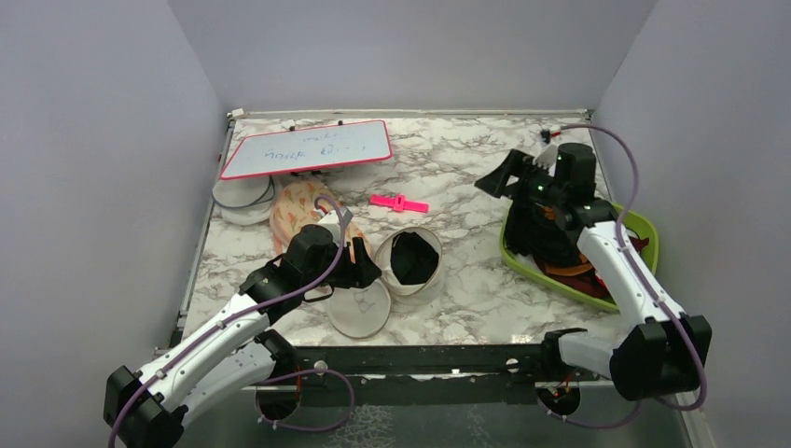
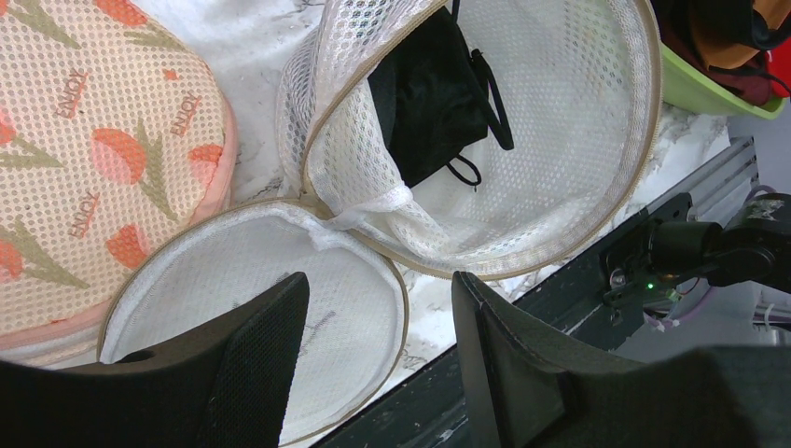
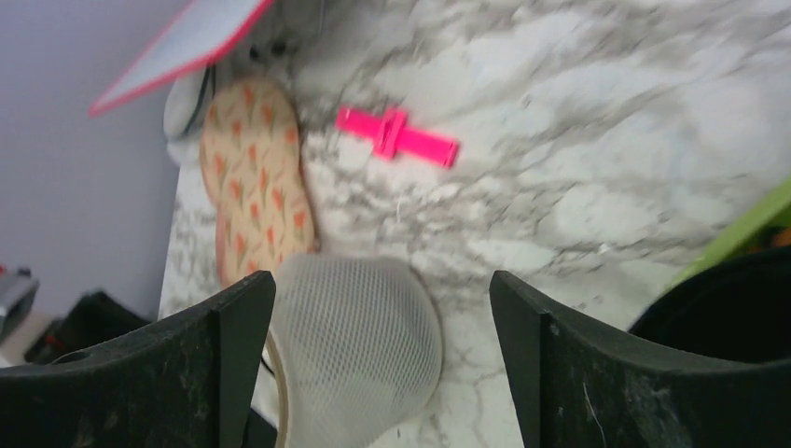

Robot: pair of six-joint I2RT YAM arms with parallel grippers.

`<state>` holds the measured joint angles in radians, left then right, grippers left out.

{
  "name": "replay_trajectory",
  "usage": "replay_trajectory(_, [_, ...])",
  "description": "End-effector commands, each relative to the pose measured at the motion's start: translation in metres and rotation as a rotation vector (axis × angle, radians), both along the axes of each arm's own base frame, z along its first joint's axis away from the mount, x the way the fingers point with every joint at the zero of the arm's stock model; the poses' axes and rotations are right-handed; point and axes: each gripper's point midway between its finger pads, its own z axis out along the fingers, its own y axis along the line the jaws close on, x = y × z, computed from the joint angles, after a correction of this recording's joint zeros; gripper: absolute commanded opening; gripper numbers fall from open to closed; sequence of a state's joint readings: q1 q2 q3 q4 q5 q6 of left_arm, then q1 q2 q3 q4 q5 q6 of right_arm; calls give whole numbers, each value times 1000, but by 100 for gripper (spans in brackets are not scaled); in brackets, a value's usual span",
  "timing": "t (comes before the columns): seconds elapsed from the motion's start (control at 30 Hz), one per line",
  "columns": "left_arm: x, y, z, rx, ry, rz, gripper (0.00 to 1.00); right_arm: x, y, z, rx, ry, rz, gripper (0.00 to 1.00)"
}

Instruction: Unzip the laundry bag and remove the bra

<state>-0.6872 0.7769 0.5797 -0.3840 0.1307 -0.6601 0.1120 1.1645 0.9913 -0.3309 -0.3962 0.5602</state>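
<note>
Fingers [image 2: 261, 355] of the left gripper [image 2: 380, 280] stand apart with nothing between them, hovering over the flat half of the bag [image 2: 560, 140]. The bag lies unzipped, its two halves spread like a clamshell. From those fingers the bra [image 2: 429, 103] lies at about 1 o'clock in the wrist view, tucked against the wall of the raised half. It is a folded black bundle whose long axis runs roughly 12 to 6, with straps looping off its 4 o'clock side. In the top view it sits just beside that gripper at 3 o'clock, not yet out of the bag. The right gripper [image 1: 494, 182] is released too, jaws wide and empty, well apart at 2 o'clock from the bra, by the tray [image 1: 644, 233] of garments. The left arm is plainly the nearer. A short reach toward 1 o'clock, jaws set across the bundle, would likely meet it, though mesh may get pinched with the cloth.
</note>
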Motion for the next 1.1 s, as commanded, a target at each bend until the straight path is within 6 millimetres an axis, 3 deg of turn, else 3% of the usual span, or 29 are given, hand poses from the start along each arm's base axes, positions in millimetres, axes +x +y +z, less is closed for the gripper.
replay_trajectory(0.0, [4, 0, 13, -21, -24, 14, 51, -42, 51, -34, 87, 93, 347, 84])
replay_trajectory(0.07, [5, 0, 13, -20, -23, 15, 51, -42, 39, -61, 42, 176, 265, 88])
replay_trajectory(0.13, [4, -1, 13, -18, -18, 11, 51, -35, 10, -82, -14, 204, 120, 88])
replay_trajectory(0.27, [3, -1, 12, -16, -11, 8, 51, -31, -53, -99, -65, 179, -128, 87])
replay_trajectory(0.37, [2, 0, 10, -14, -10, 9, 51, -34, -87, -120, -100, 192, -253, 87])
replay_trajectory(0.43, [1, 1, 9, -11, -5, 10, 51, -37, -99, -136, -90, 214, -294, 88])
replay_trajectory(0.57, [2, 2, 6, 2, -6, 12, 53, -40, -105, -163, -112, 262, -310, 90])
replay_trajectory(0.67, [3, 2, 4, 13, -2, 6, 54, -42, -106, -137, -148, 227, -283, 90])
replay_trajectory(0.83, [5, 4, -1, 31, 3, 21, 56, -41, -105, -39, -208, 8, -271, 90])
replay_trajectory(0.93, [8, 4, -3, 37, 3, 30, 57, -41, -68, -12, -218, -32, -110, 88])
replay_trajectory(1.07, [12, -1, -2, 30, 3, 27, 59, -56, 14, -5, -295, -84, 139, 86])
